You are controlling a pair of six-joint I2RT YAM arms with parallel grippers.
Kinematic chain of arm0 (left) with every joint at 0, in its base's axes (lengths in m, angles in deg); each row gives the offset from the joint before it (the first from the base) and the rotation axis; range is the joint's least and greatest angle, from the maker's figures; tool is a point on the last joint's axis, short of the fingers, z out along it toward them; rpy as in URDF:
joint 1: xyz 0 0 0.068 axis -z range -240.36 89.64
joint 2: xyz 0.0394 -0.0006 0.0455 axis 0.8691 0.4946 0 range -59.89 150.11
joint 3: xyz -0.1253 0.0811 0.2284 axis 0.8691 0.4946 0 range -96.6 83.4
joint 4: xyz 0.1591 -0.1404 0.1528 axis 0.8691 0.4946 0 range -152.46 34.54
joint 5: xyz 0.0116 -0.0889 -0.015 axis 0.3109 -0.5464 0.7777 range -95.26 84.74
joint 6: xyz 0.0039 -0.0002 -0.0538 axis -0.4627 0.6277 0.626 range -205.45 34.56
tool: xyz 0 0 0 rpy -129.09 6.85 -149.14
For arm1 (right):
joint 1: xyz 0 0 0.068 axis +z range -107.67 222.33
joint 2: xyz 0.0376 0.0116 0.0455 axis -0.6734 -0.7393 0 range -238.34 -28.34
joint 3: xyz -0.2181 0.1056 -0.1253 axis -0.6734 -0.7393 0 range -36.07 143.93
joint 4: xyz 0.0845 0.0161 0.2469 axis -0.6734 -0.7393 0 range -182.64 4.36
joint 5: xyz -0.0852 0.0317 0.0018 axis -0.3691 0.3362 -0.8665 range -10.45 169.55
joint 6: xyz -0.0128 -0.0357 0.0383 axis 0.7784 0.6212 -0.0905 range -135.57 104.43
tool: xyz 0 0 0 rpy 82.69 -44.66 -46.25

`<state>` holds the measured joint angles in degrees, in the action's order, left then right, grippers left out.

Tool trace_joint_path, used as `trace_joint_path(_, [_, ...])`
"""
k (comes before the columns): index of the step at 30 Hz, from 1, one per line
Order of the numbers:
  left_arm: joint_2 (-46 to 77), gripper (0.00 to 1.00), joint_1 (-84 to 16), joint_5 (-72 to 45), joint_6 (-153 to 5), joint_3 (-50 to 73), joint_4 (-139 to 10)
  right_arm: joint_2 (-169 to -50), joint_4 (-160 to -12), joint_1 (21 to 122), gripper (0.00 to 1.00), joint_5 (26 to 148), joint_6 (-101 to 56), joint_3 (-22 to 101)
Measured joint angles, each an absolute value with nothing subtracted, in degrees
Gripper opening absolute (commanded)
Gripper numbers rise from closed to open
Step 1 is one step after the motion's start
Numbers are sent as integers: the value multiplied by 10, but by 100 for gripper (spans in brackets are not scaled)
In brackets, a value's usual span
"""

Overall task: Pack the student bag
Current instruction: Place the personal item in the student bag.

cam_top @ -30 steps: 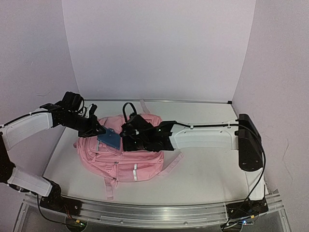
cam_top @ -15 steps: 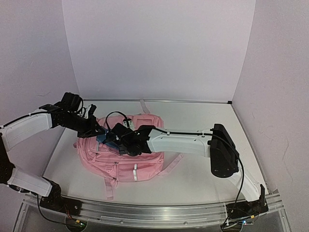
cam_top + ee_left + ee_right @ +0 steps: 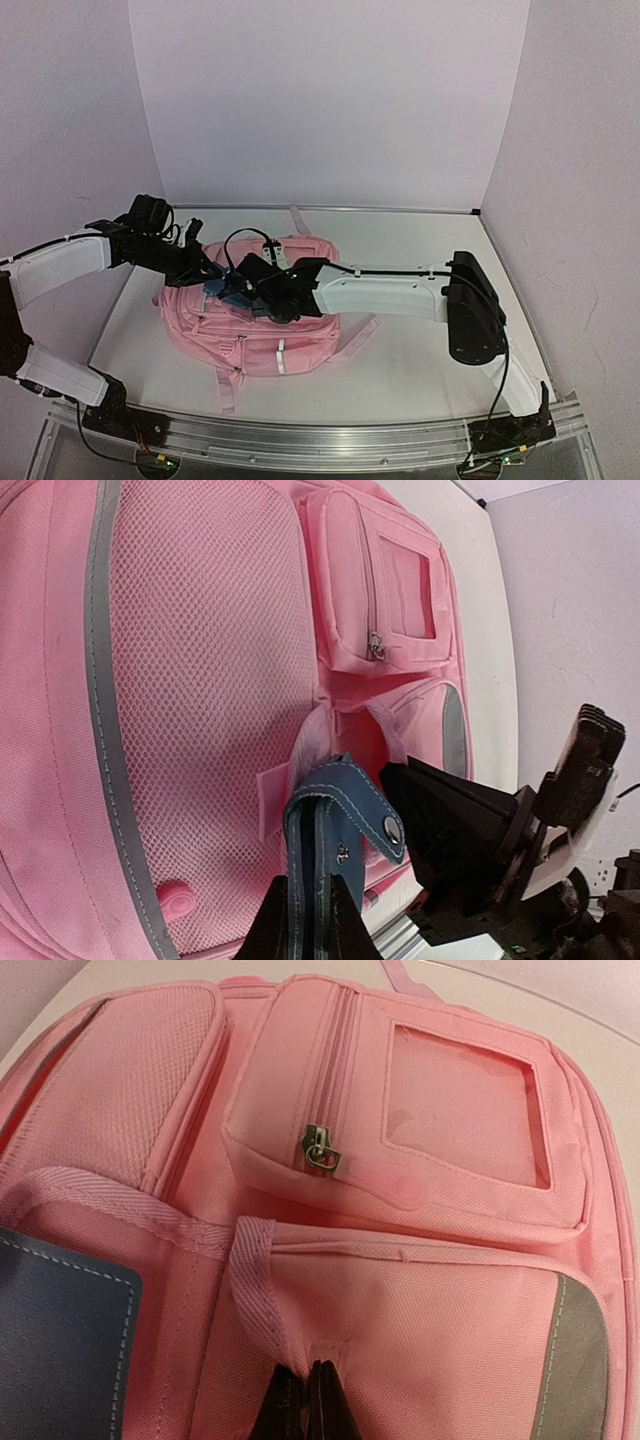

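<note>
Barely started: holding a blue wallet (image 3: 340,820) in the closed left pincer (image 3: 307,925) at a pocket mouth of the student bag (image 3: 250,342), flat on the worktop (image 3: 420,375); pinching pocket fabric with the shut right pincer (image 3: 310,1405); not yet inserted.

L arm (image 3: 60,262) reaches in from left, wrist angled down. L gripper (image 3: 310,925): jaws nearly together, clamped on blue case (image 3: 335,830) sticking out ahead of them. R arm (image 3: 385,290) stretched across, elbow low at right. R gripper (image 3: 310,1400): jaws closed, tips pinching student bag (image 3: 420,1310) fabric. R gripper sits just right of L jaws.
</note>
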<state>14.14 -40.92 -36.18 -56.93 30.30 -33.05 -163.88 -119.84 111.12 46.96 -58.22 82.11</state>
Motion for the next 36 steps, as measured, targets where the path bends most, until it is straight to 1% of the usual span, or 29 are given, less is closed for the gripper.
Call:
trace_joint_path(3, [145, 0, -409, -364, -569, 303, -332, -1601, -1168, 1102, 0, 502, -581, 782])
trace_joint_path(7, [132, 0, -409, -341, -570, 303, -329, -1576, -1153, 1092, 0, 538, -577, 767])
trace_joint_path(10, [118, 0, -409, -322, -571, 304, -329, -1568, -1141, 1090, 0, 550, -577, 748])
trace_joint_path(14, [116, 0, -410, -325, -571, 311, -336, -1551, -1118, 1090, 0, 551, -579, 714])
trace_joint_path(21, [142, 0, -412, -391, -570, 324, -373, -1503, -1092, 1089, 0, 564, -576, 654])
trace_joint_path(30, [174, 0, -412, -458, -558, 341, -419, -1498, -1077, 1085, 0, 587, -577, 643])
trace_joint_path(36, [192, 0, -408, -479, -551, 341, -436, -1498, -1075, 1085, 0, 591, -577, 643])
